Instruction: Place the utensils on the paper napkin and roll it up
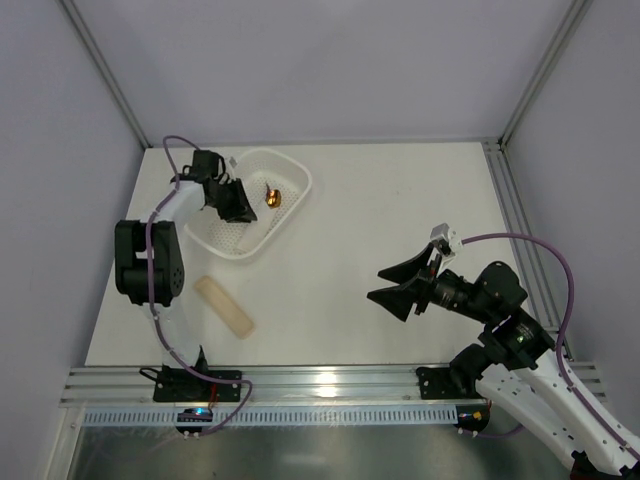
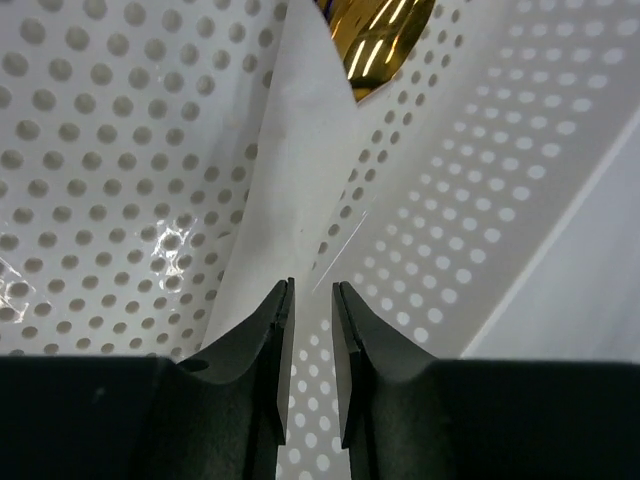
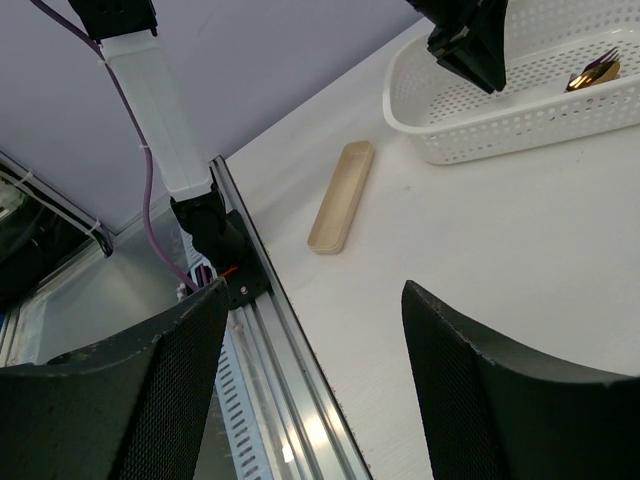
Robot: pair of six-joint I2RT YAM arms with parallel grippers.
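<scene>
The paper napkin (image 2: 300, 150) lies as a folded white sheet inside the white perforated basket (image 1: 300, 178), its lower edge reaching the tips of my left gripper (image 2: 312, 290). That gripper (image 1: 235, 205) is down in the basket with its jaws a narrow gap apart, and the basket floor shows between them. A shiny gold utensil (image 2: 385, 40) lies just beyond the napkin, seen also from above (image 1: 273, 197). Any other utensils are hidden. My right gripper (image 1: 375, 283) hovers open over the table's right half, holding nothing.
A flat beige slab (image 1: 225, 306) lies on the table in front of the basket, near the left arm's base. The right wrist view shows the slab (image 3: 340, 195), the basket (image 3: 450, 140) and the aluminium rail (image 3: 300, 400) at the table's near edge.
</scene>
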